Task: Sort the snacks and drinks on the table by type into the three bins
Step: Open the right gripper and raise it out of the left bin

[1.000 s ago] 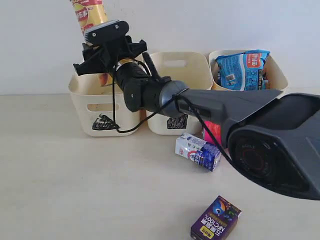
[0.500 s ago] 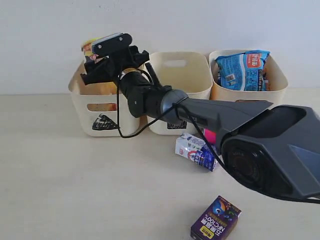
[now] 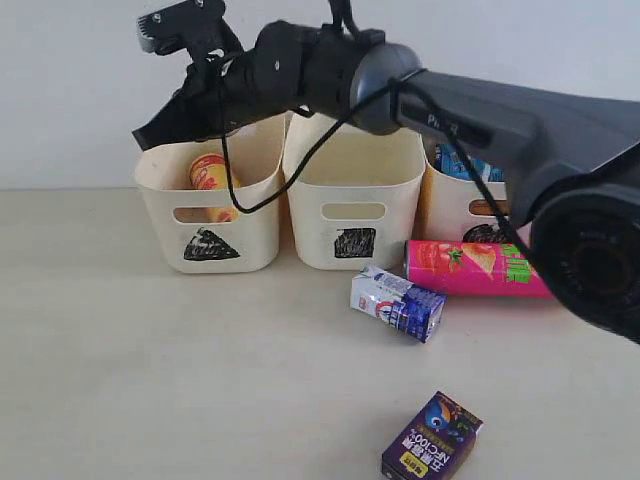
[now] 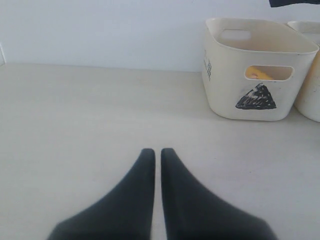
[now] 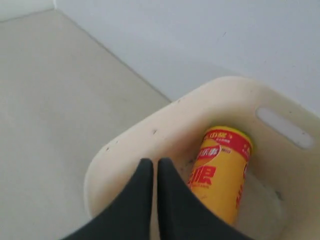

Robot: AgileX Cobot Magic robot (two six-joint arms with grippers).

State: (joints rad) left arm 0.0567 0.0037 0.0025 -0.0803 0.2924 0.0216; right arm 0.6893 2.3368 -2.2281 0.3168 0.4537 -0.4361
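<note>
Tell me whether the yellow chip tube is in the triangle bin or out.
Inside: the yellow chip tube sits within the triangle bin, showing through its handle cut-out.

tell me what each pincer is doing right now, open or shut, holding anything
Left pincer: closed, empty.
Right pincer: closed, empty, above the triangle bin that holds the yellow tube.

Right-hand bin [image 3: 445, 215] and blue packet [image 3: 468, 165] mostly behind arm [image 3: 500, 110], purple carton [image 3: 432, 448] clipped at bottom edge
</note>
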